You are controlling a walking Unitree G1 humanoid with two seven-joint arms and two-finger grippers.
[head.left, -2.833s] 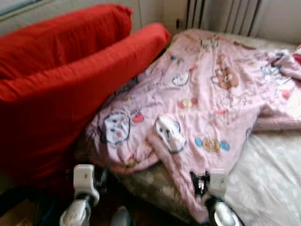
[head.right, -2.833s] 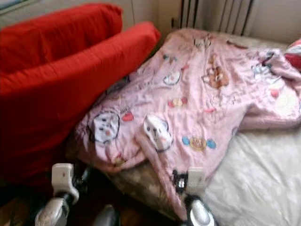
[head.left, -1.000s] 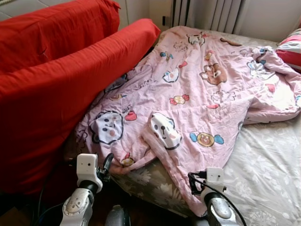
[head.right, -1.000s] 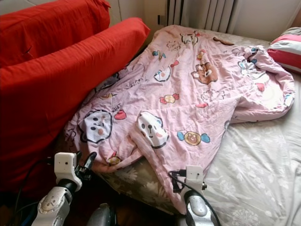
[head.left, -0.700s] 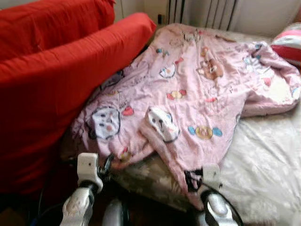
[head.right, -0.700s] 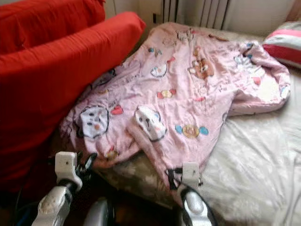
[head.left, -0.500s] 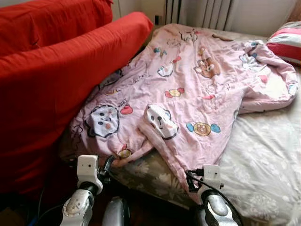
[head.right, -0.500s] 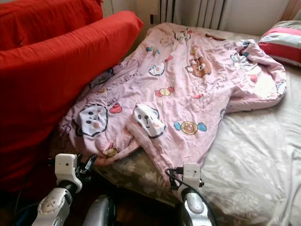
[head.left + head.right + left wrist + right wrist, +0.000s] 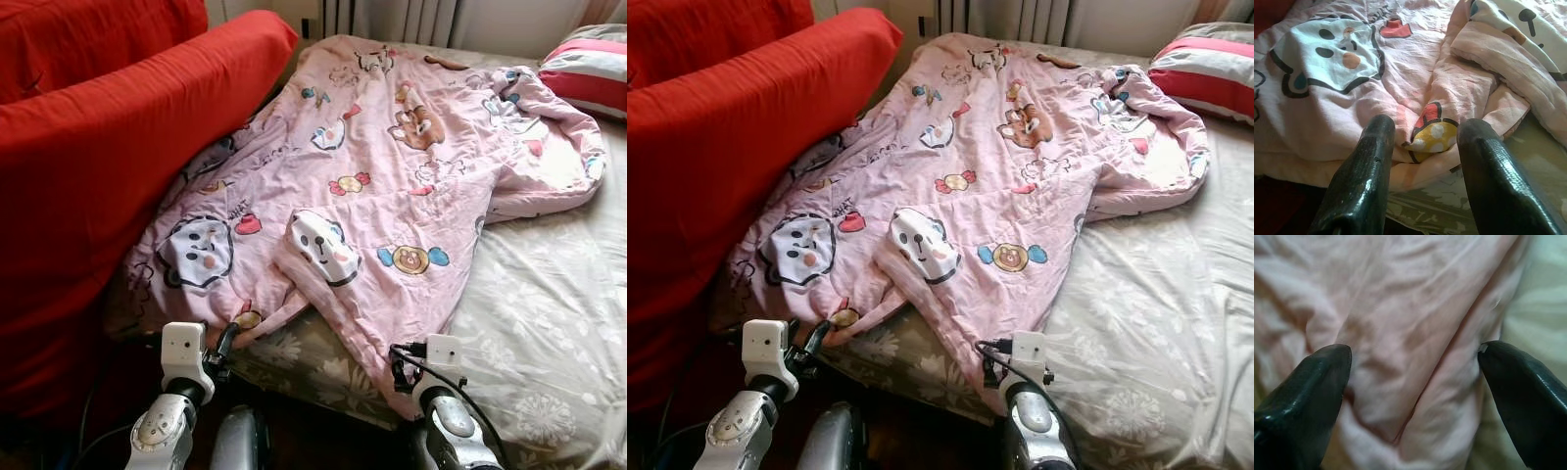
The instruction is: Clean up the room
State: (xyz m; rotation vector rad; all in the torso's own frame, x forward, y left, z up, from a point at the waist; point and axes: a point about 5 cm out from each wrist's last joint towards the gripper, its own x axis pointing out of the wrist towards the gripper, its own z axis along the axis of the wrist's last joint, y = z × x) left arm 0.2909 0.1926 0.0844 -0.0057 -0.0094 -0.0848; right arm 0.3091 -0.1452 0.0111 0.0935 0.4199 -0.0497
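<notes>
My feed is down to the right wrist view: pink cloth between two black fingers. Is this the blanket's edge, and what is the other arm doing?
Observer: Yes, the right gripper is at the hanging near corner of the pink cartoon-print quilt, fingers open.
Operator: And the left one?
Observer: The left gripper is open too, at the quilt's other near edge, by a yellow spotted mushroom print.
Operator: Anything beside the bed?
Observer: A red fabric sofa on the robot's left touches the quilt.
</notes>
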